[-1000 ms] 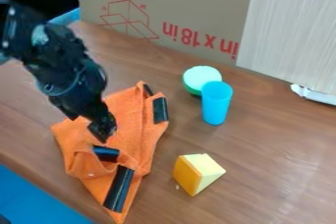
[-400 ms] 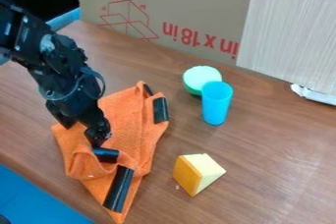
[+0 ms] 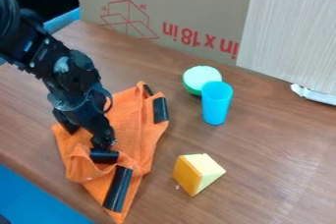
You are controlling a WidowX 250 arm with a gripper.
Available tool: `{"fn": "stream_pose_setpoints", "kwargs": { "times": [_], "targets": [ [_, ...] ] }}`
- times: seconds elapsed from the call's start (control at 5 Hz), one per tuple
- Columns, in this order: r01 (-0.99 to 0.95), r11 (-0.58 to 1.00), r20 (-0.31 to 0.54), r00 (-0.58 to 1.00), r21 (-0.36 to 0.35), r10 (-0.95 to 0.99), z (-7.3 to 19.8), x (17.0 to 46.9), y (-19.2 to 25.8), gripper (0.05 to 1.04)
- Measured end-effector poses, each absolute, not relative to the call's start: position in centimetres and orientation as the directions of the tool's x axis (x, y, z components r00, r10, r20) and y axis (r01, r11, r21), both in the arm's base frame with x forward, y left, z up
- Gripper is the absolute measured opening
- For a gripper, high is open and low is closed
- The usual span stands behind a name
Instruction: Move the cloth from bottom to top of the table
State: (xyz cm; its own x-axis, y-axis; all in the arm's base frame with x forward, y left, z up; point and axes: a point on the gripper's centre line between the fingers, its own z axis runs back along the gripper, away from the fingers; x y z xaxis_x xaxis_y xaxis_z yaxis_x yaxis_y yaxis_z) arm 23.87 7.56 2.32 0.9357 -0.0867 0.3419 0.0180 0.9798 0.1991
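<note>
I have the gripper [image 3: 88, 138] with its fingers spread, tips low over the left side of the orange cloth [image 3: 134, 125], which lies near the tabletop's [image 3: 263, 179] lower-left edge. Most of the cloth extends right and downward from those tips, its long axis roughly up-and-down in my view; I'd pinch the fabric directly below before carrying it toward the top edge.

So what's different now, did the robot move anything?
The gripper came lower, onto the orange cloth, and the small black strip by its fingertip shifted slightly. It hasn't grabbed the cloth; its fingers are apart. The blue cup, green round thing and yellow wedge stayed put.
</note>
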Motion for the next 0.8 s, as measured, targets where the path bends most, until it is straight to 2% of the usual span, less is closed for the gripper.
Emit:
{"fn": "stream_pose_setpoints", "kwargs": {
  "times": [0.8],
  "targets": [
    [-0.098, 0.954, 0.398, 0.917, 0.285, -0.025, 1.6, 27.9, 9.4, 1.001]
  ]
}}
